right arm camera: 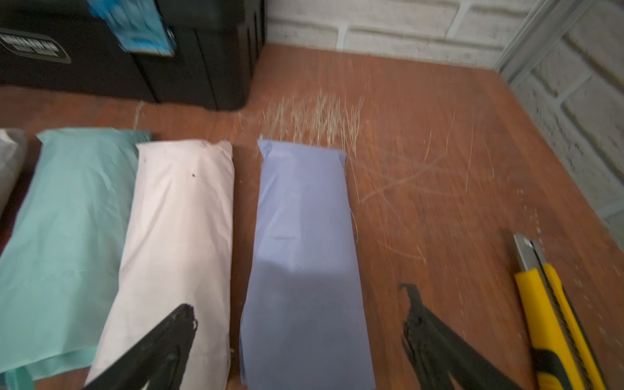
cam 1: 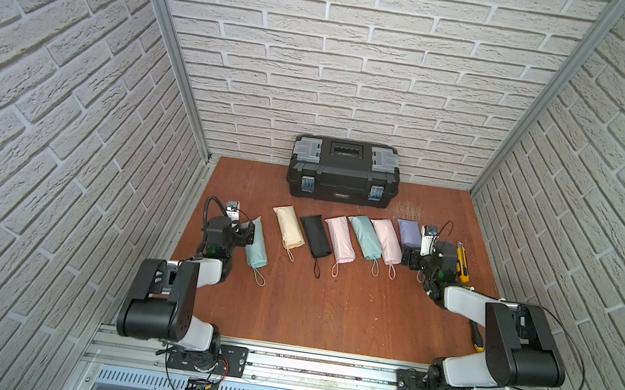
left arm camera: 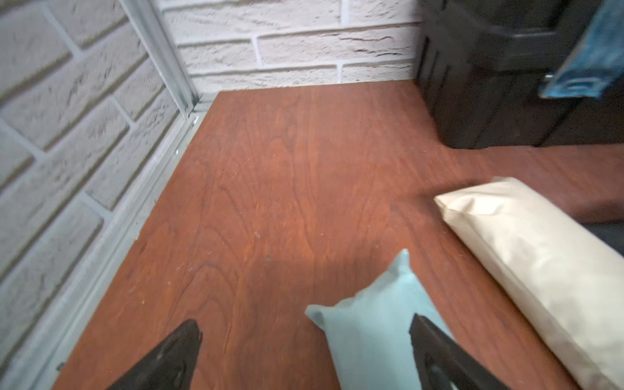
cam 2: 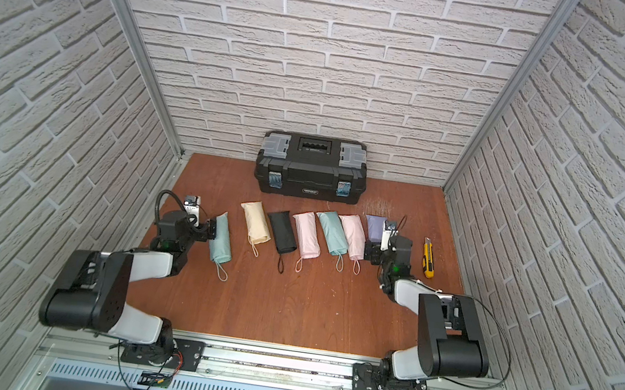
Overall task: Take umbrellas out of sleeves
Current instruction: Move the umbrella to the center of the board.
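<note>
Seven filled sleeves lie in a row on the wooden table: mint (cam 1: pixel 257 244), cream (cam 1: pixel 288 226), black (cam 1: pixel 315 236), pink (cam 1: pixel 339 240), mint (cam 1: pixel 365 236), pink (cam 1: pixel 387 240) and lavender (cam 1: pixel 409 233). The umbrellas are hidden inside them; only wrist loops (cam 1: pixel 260 277) stick out at the near ends. My left gripper (left arm camera: pixel 305 329) is open low over the far end of the left mint sleeve (left arm camera: pixel 368 331), one finger over it and one over bare table. My right gripper (right arm camera: pixel 297 304) is open, straddling the lavender sleeve (right arm camera: pixel 300 216).
A black toolbox (cam 1: pixel 343 169) stands against the back wall. A yellow utility knife (cam 1: pixel 463 261) lies right of the right gripper, and a yellow-and-black tool handle (cam 1: pixel 476 338) shows under the right arm. Brick walls close in three sides.
</note>
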Robot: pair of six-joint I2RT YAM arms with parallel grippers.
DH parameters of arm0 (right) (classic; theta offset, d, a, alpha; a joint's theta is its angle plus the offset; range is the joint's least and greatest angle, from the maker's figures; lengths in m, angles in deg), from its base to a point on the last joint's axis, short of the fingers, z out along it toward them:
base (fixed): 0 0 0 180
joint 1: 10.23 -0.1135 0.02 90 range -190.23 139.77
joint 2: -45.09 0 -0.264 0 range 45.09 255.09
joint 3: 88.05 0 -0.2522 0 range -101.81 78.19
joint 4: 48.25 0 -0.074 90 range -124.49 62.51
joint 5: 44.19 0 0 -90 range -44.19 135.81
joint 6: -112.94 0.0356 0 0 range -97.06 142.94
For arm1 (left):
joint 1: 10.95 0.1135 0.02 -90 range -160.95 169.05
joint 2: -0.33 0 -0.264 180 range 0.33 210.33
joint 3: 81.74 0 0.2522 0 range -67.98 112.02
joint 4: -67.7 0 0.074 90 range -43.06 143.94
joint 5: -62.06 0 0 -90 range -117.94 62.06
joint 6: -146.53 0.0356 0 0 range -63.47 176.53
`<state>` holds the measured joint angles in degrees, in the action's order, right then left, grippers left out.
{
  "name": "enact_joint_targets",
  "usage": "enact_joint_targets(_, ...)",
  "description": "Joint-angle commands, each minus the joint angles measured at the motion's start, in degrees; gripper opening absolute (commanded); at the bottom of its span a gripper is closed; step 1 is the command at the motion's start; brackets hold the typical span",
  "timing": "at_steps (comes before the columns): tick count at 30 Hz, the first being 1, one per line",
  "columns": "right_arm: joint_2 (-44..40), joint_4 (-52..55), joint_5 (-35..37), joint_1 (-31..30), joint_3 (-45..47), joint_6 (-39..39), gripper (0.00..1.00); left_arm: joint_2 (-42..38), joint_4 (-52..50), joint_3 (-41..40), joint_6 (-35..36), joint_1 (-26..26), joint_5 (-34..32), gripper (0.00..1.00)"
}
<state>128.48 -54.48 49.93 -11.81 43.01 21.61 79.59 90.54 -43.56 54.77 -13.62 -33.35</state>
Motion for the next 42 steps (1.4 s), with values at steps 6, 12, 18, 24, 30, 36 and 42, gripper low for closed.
enact_joint_targets(6,-8.16,33.72,-11.18,-3.27,-23.16,13.13,0.99,-15.15,-27.76,17.00,-3.96,-15.65,-11.79,0.98)
enact_joint_targets(12,-15.82,41.26,-5.72,-3.34,-23.29,30.48,0.99,-20.12,-48.76,28.62,-15.41,-18.04,-5.41,0.98)
enact_joint_targets(18,-15.80,49.87,-4.29,-1.93,-21.73,36.56,0.98,-23.77,-56.76,27.85,-22.10,-17.59,-8.28,0.98)
enact_joint_targets(24,-12.38,52.25,-10.71,-2.08,-19.29,39.69,0.98,-26.09,-60.47,24.81,-30.76,-12.41,-7.36,0.98)
enact_joint_targets(30,-11.93,53.96,-10.80,-9.94,-19.87,32.39,0.99,-23.15,-67.60,26.47,-32.92,-10.85,-4.50,0.98)
enact_joint_targets(36,-6.01,57.39,-6.95,-20.12,-25.18,27.94,0.99,-13.02,-73.10,29.58,-33.14,-7.12,4.67,0.98)
enact_joint_targets(42,-0.51,54.87,-8.52,-28.48,-28.08,26.70,1.00,-4.80,-71.50,31.84,-32.78,-2.91,9.10,0.98)
